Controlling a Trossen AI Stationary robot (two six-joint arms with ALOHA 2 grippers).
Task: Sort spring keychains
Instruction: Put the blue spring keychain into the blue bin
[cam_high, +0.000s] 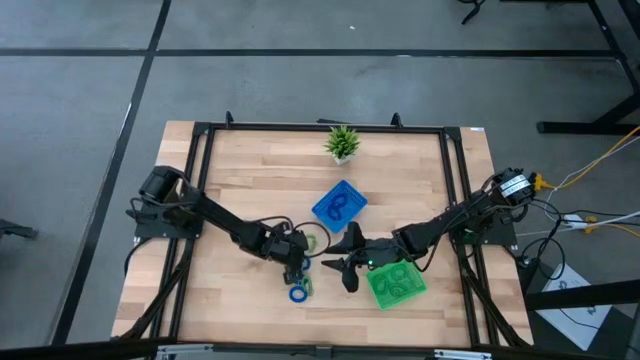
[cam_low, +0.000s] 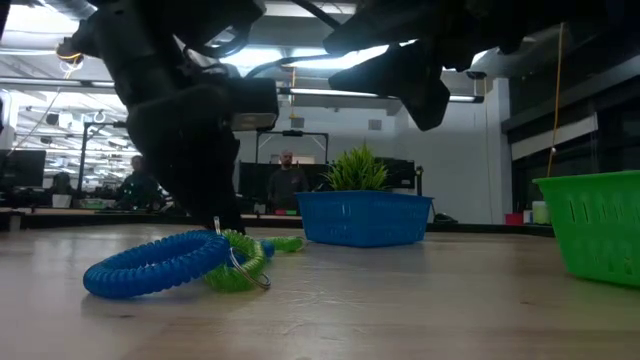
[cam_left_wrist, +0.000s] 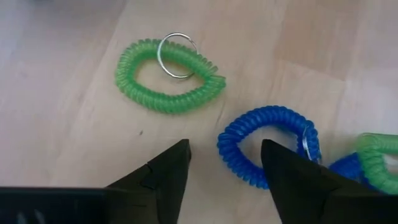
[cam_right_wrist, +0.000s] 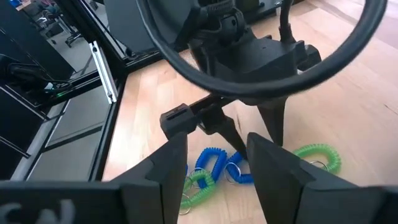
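A blue spring keychain (cam_left_wrist: 268, 144) is seen closest to the left wrist camera, lying flat on the wooden surface (cam_left_wrist: 56, 99) just ahead of the left end effector (cam_left_wrist: 224, 163), one finger already inside its loop, while a green keychain (cam_left_wrist: 168, 76) lies further ahead, its long axis set across the fingers. The left end effector is held wide with nothing gripped. The right end effector (cam_high: 345, 268), also parted and empty, is held beside the green tray (cam_high: 398, 284), so the left arm is judged nearer to the loose pile (cam_high: 300, 285).
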